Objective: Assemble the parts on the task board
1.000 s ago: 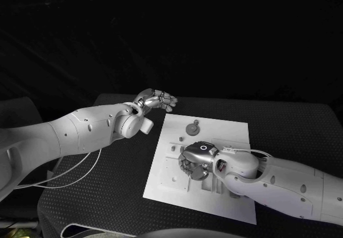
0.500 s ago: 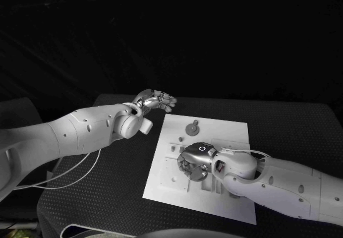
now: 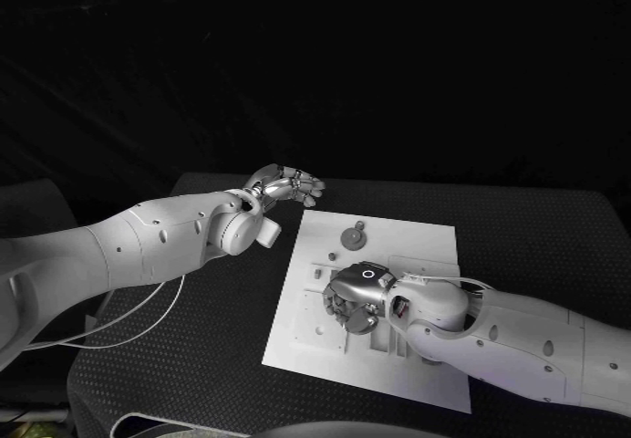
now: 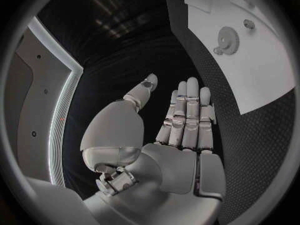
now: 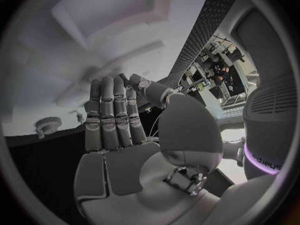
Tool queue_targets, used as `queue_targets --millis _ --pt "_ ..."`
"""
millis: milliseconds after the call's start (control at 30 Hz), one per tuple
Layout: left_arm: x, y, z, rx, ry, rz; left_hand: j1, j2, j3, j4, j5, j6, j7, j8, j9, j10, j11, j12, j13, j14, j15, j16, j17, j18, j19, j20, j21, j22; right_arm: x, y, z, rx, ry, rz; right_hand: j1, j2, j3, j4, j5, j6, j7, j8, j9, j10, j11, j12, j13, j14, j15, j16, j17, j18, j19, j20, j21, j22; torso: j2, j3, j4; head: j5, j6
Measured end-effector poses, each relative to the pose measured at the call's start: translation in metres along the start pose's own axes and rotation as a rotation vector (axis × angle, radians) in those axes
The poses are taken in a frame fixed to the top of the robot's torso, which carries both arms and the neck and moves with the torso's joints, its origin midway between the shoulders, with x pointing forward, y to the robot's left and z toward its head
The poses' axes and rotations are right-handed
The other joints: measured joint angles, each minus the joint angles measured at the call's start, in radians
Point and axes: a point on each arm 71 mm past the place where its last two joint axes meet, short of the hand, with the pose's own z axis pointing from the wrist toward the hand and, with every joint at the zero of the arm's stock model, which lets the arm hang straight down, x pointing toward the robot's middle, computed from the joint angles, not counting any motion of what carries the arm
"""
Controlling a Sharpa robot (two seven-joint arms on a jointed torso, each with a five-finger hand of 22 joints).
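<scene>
Head view has the right hand (image 3: 353,301) down over the middle of the task board (image 3: 395,239), can't tell if it's gripping anything. Its wrist view catches the gear part (image 5: 47,123) beyond the fingers. Left hand (image 3: 287,186) hovers off the board's far-left corner, fingers straight, empty.
</scene>
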Motion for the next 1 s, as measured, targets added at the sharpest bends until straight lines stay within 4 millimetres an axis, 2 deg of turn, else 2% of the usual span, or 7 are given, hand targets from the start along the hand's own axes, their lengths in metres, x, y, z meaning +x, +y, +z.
queue_targets --millis 100,267,333,467,700,900,1000 --pt "0.000 0.000 0.000 -0.002 0.000 0.000 0.000 0.000 0.000 0.000 0.000 0.000 0.000 0.000 0.000 0.000 0.000 0.000 0.000 0.000 0.000 0.000 0.001 0.000 0.000 0.000 -0.004 0.000 0.000 -0.001 0.000 0.003 0.002 -0.001 -0.011 -0.011 0.000 0.000 0.000 -0.017 0.012 -0.018 0.000 -0.027 0.012 -0.017 0.002 -0.018 0.017 -0.021 0.002 0.000 -0.024 0.012 -0.015 0.000 0.000 0.0001 0.0001 0.000 0.000" --pt "-0.002 0.001 -0.001 -0.009 -0.001 0.000 0.000 0.000 0.000 0.000 0.000 0.000 0.000 0.000 0.000 -0.004 0.004 0.000 0.000 0.000 0.000 -0.004 0.003 0.000 0.000 0.000 -0.004 0.002 -0.001 -0.001 0.000 0.006 0.001 0.000 -0.018 -0.022 -0.011 0.003 0.008 -0.038 0.024 -0.036 -0.006 -0.049 0.026 -0.035 0.002 -0.039 0.028 -0.045 0.006 0.001 -0.049 0.019 -0.029 -0.002 0.000 -0.0003 -0.0003 -0.001 0.000" --pt "-0.003 0.001 -0.001 -0.012 -0.002 0.000 0.000 0.000 0.000 0.000 0.000 0.000 0.000 0.000 0.000 -0.006 0.005 0.000 0.000 0.000 0.000 -0.008 0.004 0.000 0.000 0.000 -0.004 0.003 -0.001 -0.002 0.000 0.007 0.000 0.000 -0.013 -0.046 -0.017 0.009 0.023 -0.050 0.030 -0.047 -0.009 -0.063 0.030 -0.043 0.001 -0.047 0.035 -0.057 0.009 0.005 -0.061 0.025 -0.037 -0.002 0.000 0.0000 -0.0008 -0.001 0.000" --pt "-0.004 0.002 -0.002 -0.018 -0.001 -0.001 0.000 0.000 0.000 0.000 0.000 -0.002 -0.002 0.000 0.000 -0.006 0.005 0.000 0.000 0.000 0.000 -0.008 0.007 0.000 0.000 0.000 -0.008 0.004 -0.001 -0.002 -0.001 0.008 -0.001 0.000 -0.015 -0.065 -0.027 0.018 0.038 -0.071 0.041 -0.062 -0.016 -0.088 0.044 -0.062 0.001 -0.070 0.045 -0.076 0.011 0.007 -0.086 0.034 -0.053 -0.002 -0.001 0.0007 -0.0013 -0.001 0.000" --pt "-0.005 0.003 -0.002 -0.026 0.002 -0.002 0.000 0.000 0.003 0.003 0.000 -0.007 0.000 0.000 -0.001 -0.013 0.005 0.000 0.000 0.004 0.004 -0.012 0.014 0.000 0.002 0.002 -0.008 0.009 0.000 -0.006 -0.003 0.020 -0.001 0.003 -0.030 -0.080 -0.074 0.018 0.087 -0.084 0.048 -0.073 -0.021 -0.119 0.058 -0.081 -0.005 -0.097 0.057 -0.104 0.014 0.007 -0.118 0.042 -0.072 0.004 -0.001 0.0019 -0.0008 -0.003 0.001" --pt "-0.005 0.003 -0.002 -0.029 0.002 -0.002 0.000 0.000 0.003 0.003 0.000 -0.007 0.000 0.000 -0.001 -0.013 0.005 0.000 0.000 0.004 0.004 -0.012 0.015 0.000 0.004 0.004 -0.007 0.010 0.000 -0.007 -0.006 0.024 -0.007 0.014 -0.038 -0.088 -0.091 0.017 0.097 -0.092 0.049 -0.078 -0.023 -0.127 0.059 -0.086 -0.010 -0.104 0.061 -0.114 0.015 0.007 -0.127 0.044 -0.076 0.011 -0.001 0.0019 -0.0007 -0.005 0.003" --pt "-0.006 0.003 -0.002 -0.030 0.001 -0.002 0.000 0.000 0.003 0.003 0.000 -0.007 0.000 0.000 -0.001 -0.013 0.005 0.000 0.000 0.004 0.004 -0.012 0.015 0.000 0.004 0.004 -0.007 0.009 -0.001 -0.010 -0.013 0.030 -0.021 0.026 -0.034 -0.092 -0.096 0.018 0.097 -0.093 0.050 -0.082 -0.025 -0.134 0.065 -0.087 -0.010 -0.112 0.062 -0.120 0.015 0.007 -0.127 0.044 -0.076 0.016 -0.001 0.0019 -0.0005 -0.007 0.005"
